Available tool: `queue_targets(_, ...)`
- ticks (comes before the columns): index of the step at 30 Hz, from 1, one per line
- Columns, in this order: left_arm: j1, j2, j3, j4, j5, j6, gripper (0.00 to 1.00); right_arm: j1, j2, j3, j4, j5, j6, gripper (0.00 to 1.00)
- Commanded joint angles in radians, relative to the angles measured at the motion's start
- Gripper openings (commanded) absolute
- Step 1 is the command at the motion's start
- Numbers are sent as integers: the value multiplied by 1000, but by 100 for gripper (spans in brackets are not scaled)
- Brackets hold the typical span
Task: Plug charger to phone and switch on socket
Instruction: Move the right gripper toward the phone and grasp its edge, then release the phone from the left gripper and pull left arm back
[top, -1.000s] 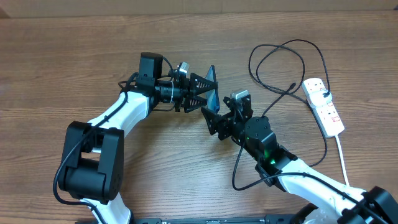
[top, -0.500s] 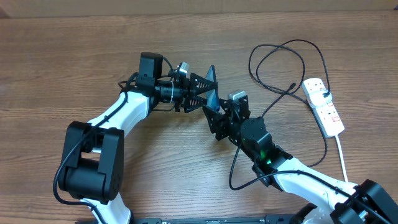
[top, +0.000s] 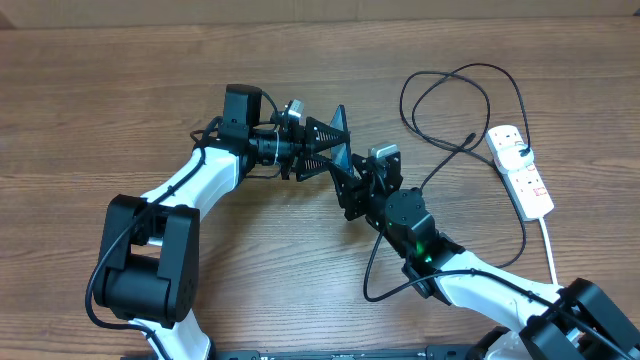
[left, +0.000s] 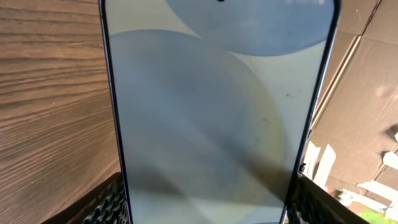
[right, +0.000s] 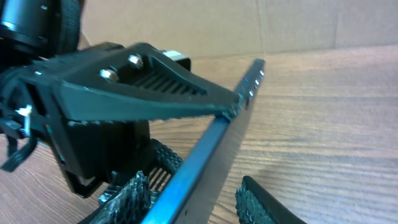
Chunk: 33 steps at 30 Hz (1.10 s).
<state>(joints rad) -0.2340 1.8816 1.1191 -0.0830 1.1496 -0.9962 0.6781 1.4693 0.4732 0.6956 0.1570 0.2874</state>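
- Phone (top: 344, 152) is held on edge above the middle of the table (top: 120, 90), clear of the wood. From above we see it as a thin dark strip running from the far side toward the near side, slightly slanted.
- In the left wrist view its pale screen (left: 211, 112) faces the camera. Its long axis runs across the way the jaws point, with the camera-hole end farthest away.
- The left arm reaches in from the near left, with the left claw (top: 328, 148) pointing right. It grips the phone by its two long sides, one finger (right: 143, 87) pressed on the upper edge.
- The right arm comes up from the near right, its right claw (top: 345, 185) aimed at the near end of the phone.
- In the right wrist view the phone's edge (right: 211, 140) passes between the two pads. We see a gap beside the right pad (right: 264, 202), so this claw is open around the phone, not clamped.
- The charger (top: 470, 90) lies in loops at the far right, well apart from the phone, with its plug at the socket (top: 520, 170).
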Motion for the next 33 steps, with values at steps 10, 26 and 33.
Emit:
queue_targets(10,-2,3,11,4,30,-15,22,10,13,19,33,92,80,25)
queue_targets(26,-2,3,11,5,30,-15,51,30,13,19,39,85,80,4)
queue_targets(33,0,3,11,33,30,-15,100,29,-3,19,85,85,173,4)
